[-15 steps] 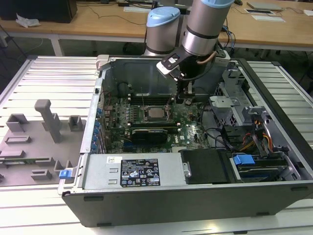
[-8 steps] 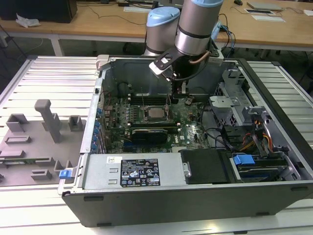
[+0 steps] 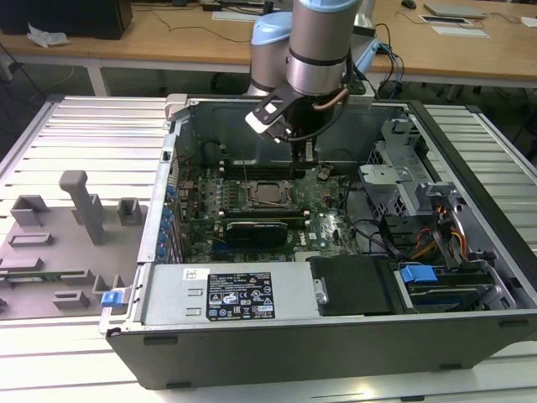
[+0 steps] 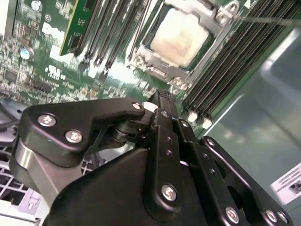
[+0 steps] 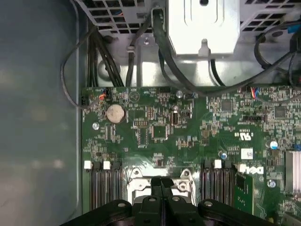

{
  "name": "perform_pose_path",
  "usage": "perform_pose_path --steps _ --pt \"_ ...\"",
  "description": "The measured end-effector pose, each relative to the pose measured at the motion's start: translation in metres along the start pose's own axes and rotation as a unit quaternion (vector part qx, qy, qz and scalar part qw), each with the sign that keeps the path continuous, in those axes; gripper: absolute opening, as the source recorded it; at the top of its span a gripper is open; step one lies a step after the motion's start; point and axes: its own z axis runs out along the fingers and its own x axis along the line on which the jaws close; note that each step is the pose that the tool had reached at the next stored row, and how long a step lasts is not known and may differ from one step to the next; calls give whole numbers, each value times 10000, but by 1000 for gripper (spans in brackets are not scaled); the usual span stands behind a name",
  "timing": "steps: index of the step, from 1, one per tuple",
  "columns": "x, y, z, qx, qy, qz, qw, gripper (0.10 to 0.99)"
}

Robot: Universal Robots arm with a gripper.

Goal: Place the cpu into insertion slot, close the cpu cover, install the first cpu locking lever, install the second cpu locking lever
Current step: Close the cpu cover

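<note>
The cpu (image 4: 181,35), a small flat square chip with a silver metal top smeared with pale residue, lies flat in the insertion slot (image 3: 253,193), the small square black-framed socket on the green circuit board (image 5: 155,127). The cpu cover (image 4: 214,40), a thin silver metal frame plate with a large square window, appears to lie down around the chip, framing its top.

A thin bright steel rod (image 4: 268,20) runs just beside the socket's far corner. I take it for one of the locking levers, but I cannot tell if it is latched. Long black memory slots (image 4: 235,61) flank the socket on two sides.

My gripper (image 4: 162,101), black and two-fingered, hangs just above the board at the socket's near edge. Its fingertips are pressed together and hold nothing. In the exterior view, the arm reaches down into the open grey metal computer case (image 3: 336,336), close beside the socket.

I judge the chip and cover steps done, with the work now at the levers. To do this well, I would use the closed fingertips as a single blunt pusher. I would bear on the rod alone, keeping clear of the memory slots and the cover's window. The push should be slow and steady so the rod cannot slip off the tips.
</note>
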Motion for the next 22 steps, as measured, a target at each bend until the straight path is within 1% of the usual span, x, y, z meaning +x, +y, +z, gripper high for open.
perform_pose_path --steps 1,2,4,9,11,13,17,20,22 --pt "-1 -75 4 -16 1 -1 10000 106" --pt "-1 -119 9 -18 1 0 10000 106" --pt "-3 -180 37 -17 1 -1 10000 106" --pt "-12 -277 113 -18 1 7 10000 106" --pt "-22 -333 160 -18 0 12 10000 106" --pt "-27 -349 179 -18 0 13 10000 106" --pt "-26 -350 180 -16 1 -36 10000 106" --pt "-26 -350 180 -3 3 -310 9995 106" --pt "-26 -350 180 7 2 -517 9987 106"
